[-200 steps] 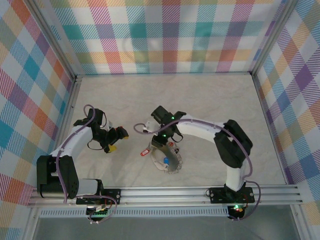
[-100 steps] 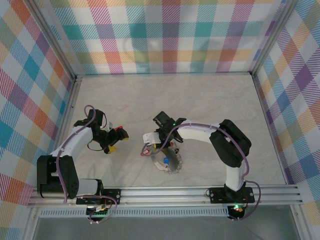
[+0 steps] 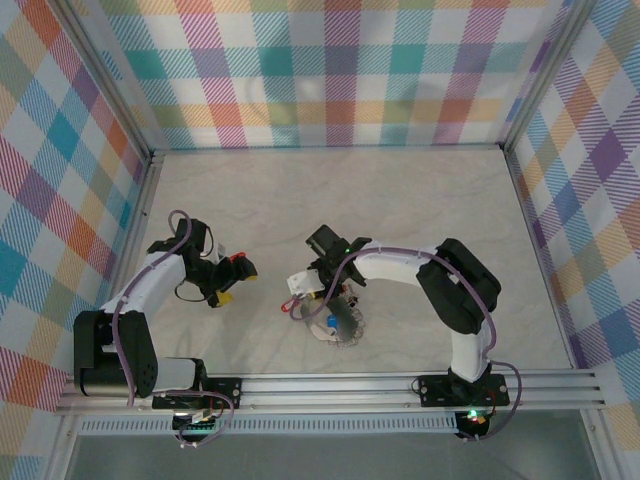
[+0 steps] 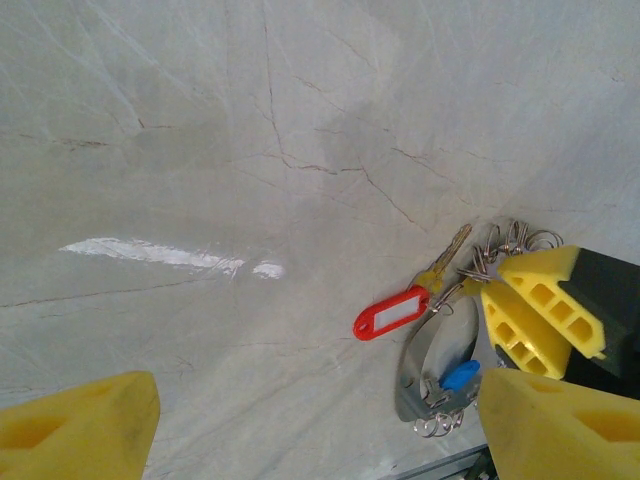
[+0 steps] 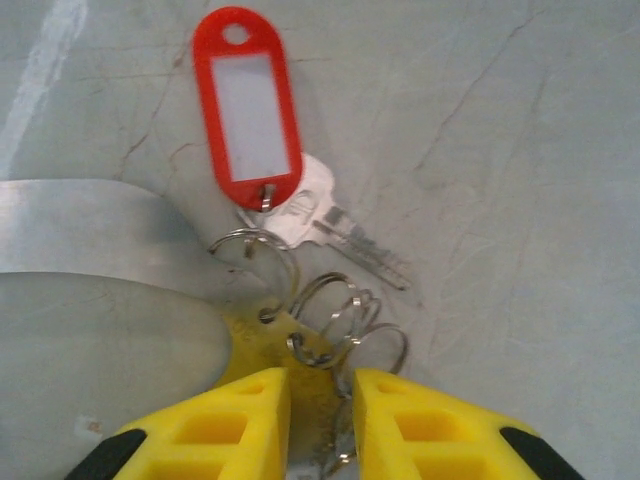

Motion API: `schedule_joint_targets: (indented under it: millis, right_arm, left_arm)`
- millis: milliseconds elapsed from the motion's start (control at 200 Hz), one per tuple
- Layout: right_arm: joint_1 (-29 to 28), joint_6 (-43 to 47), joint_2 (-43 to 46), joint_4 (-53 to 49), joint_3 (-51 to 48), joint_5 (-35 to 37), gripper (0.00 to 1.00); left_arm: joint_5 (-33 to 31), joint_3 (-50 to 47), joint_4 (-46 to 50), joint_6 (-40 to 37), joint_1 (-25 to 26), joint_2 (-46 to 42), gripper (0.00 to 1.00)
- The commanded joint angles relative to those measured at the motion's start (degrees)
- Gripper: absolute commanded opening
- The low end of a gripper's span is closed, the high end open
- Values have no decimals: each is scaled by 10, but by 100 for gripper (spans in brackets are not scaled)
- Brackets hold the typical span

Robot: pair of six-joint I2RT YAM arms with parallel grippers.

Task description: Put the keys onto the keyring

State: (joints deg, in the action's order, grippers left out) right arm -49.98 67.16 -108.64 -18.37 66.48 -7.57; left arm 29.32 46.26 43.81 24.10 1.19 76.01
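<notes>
**Get a sure hold on the small rings before lifting**

The left gripper [image 3: 234, 279] hangs with its fingers spread wide and nothing between them, well apart from the work on the bare table [image 4: 250, 120]. It has no part in this step yet. It does best to wait there until there is a loop to steady.

The red-tagged key [image 5: 247, 105] lies flat to its right, its metal blade angled away from the tag. It hangs from one of the small wire rings [image 5: 340, 310] bunched just below it.

The right gripper [image 5: 318, 410] is low over that bunch. Its yellow fingers are drawn nearly together, with ring wire in the narrow slit between them. I cannot tell whether they truly bite.

The keyring [image 4: 420, 360], a pale grey loop, lies on the table touching the same bunch. A blue-headed key [image 4: 460, 376] rests against it.

In my judgement the step is to pinch one small ring:

- Close squarely across the wire, not on its rounded edge, or it may squirt out.
- Lift slowly, watching that the tag trails freely and the grey loop is not dragged along.
</notes>
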Motion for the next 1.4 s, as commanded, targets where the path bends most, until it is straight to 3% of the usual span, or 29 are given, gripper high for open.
schedule_joint_targets:
  millis: [0, 425, 870, 1395]
  right_arm:
    - [-11, 13, 16, 22, -17, -21, 26]
    - [-35, 16, 48, 41, -40, -21, 32]
    - [-33, -92, 40, 94, -41, 23, 31]
    - [-33, -196, 34, 58, -31, -11, 31]
  left_arm:
    - [-2, -8, 12, -11, -7, -12, 83]
    - [-8, -12, 12, -11, -7, -19, 83]
    - [-9, -9, 15, -13, -7, -20, 83]
    - [-8, -13, 9, -13, -7, -17, 83]
